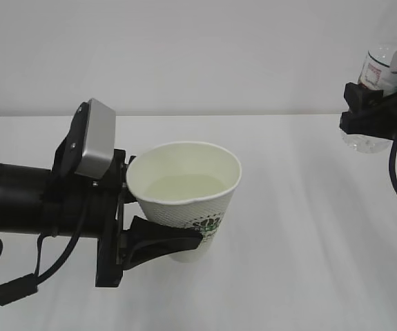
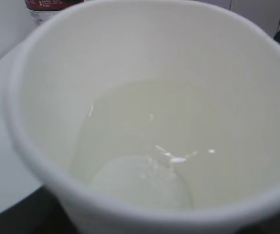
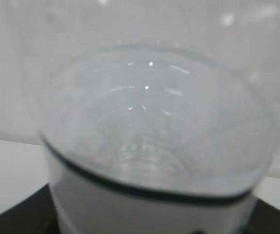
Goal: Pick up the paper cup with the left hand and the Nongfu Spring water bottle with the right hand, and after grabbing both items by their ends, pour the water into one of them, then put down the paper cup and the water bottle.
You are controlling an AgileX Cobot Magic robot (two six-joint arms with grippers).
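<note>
Left tool (image 1: 158, 238) is clamped on the paper cup (image 1: 184, 196) near its base, holding it upright and off the white desk (image 1: 302, 262). Cup has water (image 1: 184, 186) pooled in the bottom. Farther back at right, right tool (image 1: 376, 114) is clamped on the Nongfu Spring water bottle (image 1: 384, 76), lifted high, well apart from the cup, top cut off by the frame.

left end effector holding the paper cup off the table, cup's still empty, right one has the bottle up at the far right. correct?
Not quite: the paper cup is not empty. The left wrist view looks straight into it and shows water pooled at the bottom; the exterior view shows the liquid too. The rest holds: the left end effector grips the cup, and the right end effector holds the bottle at the far right.
</note>
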